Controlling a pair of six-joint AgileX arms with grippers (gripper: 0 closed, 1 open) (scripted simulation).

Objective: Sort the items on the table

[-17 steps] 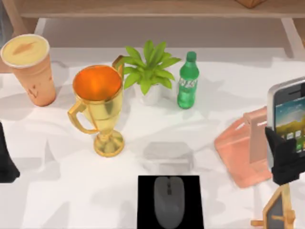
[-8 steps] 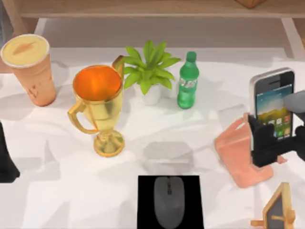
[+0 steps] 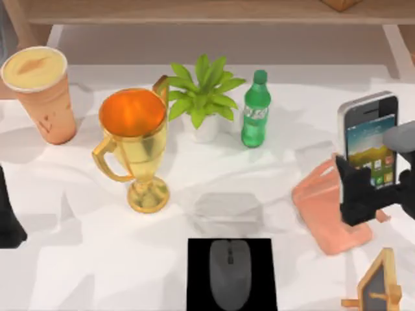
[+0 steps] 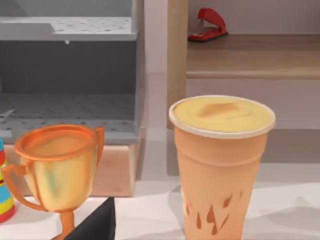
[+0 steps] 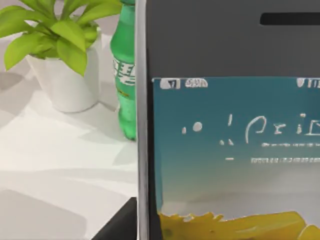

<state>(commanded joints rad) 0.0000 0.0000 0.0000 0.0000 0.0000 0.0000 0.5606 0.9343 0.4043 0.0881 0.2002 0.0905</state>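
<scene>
A: Start at the far left of the tabletop (image 3: 84,259). What do you see?

B: Your left pincer (image 3: 8,223) is parked at the left edge; I cannot tell how its fingers stand. The orange cup (image 3: 40,94) stands far left: probably light and top-heavy, so take it mid-wall.

A: And the mouse (image 3: 229,273)?

B: Near centre on a black mat (image 3: 198,285); smooth and curved, so pinch its flanks.

A: The right side?

B: Your right pincer (image 3: 364,197) is clamped on the smartphone (image 3: 368,139), upright above the pink stand (image 3: 321,207). It's stiff and slick, I'd judge: grip its edges.
</scene>
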